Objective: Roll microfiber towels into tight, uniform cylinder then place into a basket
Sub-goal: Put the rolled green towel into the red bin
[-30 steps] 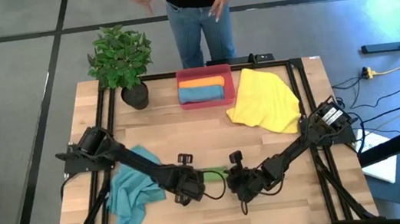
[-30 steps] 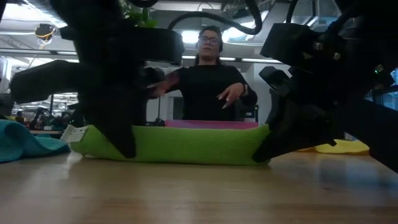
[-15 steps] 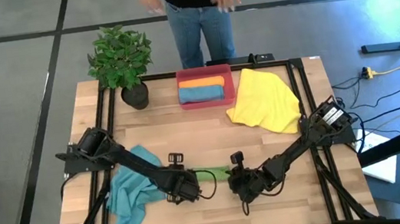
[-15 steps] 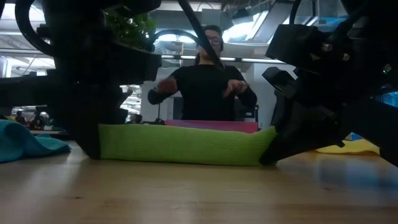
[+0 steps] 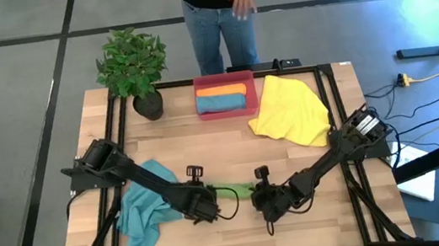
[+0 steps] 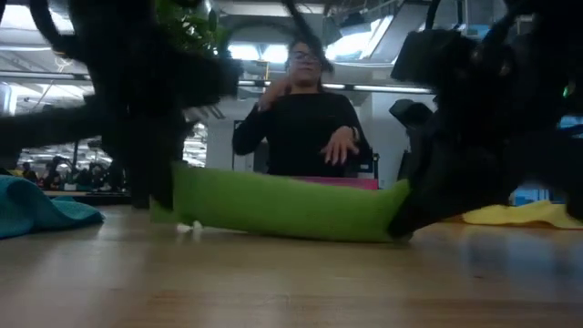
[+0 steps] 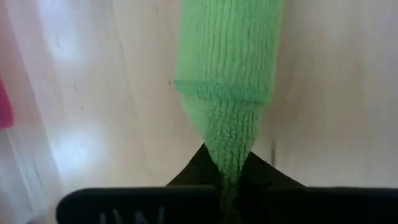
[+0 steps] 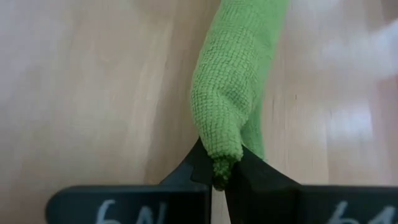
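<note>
while both pinch the rolled green towel point(image 6: 291, 208), left hand point(image 7: 229, 180) clamped, right hand point(image 8: 219, 171) clamped, "6" readable

I work in what looks like a lab or open workshop hall. My wooden tabletop point(image 5: 232, 151) sits in a black metal frame point(image 5: 329, 117) on a grey floor point(image 5: 12, 99) marked with dark lines, cables point(image 5: 418, 80) trailing beside it (strip lights and more benches show far behind). A person point(image 6: 305, 118) stands watching.
</note>
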You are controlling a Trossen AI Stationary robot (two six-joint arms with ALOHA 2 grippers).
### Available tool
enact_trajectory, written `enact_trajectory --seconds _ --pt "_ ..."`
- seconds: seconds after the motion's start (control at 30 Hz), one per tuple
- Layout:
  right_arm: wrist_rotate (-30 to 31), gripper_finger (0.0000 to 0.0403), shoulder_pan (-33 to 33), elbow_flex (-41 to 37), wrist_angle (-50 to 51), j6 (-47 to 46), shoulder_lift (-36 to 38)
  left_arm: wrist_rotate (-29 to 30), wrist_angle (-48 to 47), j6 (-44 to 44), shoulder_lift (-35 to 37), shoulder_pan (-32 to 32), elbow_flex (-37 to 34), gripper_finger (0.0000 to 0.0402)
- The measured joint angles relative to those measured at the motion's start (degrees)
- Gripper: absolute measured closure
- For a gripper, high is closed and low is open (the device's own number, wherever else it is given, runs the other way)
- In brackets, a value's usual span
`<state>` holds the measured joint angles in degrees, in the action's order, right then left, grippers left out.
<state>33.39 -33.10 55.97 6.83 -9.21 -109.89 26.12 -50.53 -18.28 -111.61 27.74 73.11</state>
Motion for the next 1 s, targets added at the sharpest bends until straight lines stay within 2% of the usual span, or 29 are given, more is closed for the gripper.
enact_trajectory --seconds 0.13,0.23,0.37,0.5,0.77,1.0 --pt "-0.2 0.0386 0.3 0.0 1.4 -1.0 4.7 1.3 -0.2 0.4 3.0 0.2 0.1 0.0400" --pt "1.0 0.0386 1.6 0.1 4.4 -1.0 8.0 6.2 -0.5 1.0 6.1 -0.5 0.1 0.0401" --pt "3.8 0.0386 4.4 0.1 9.8 0.0 13.1 10.6 -1.4 3.0 11.1 -3.3 0.1 0.0401" --pt "4.2 0.0386 8.4 0.1 14.1 1.7 19.0 12.3 -1.2 7.8 16.4 -7.3 0.1 0.0401" --pt "4.5 0.0386 18.9 0.2 17.6 9.7 31.9 12.2 4.8 17.5 26.1 -18.9 0.2 0.0401" --pt "3.8 0.0386 28.6 0.2 18.4 15.8 33.5 4.7 11.5 25.9 25.0 -28.7 0.2 0.0401"
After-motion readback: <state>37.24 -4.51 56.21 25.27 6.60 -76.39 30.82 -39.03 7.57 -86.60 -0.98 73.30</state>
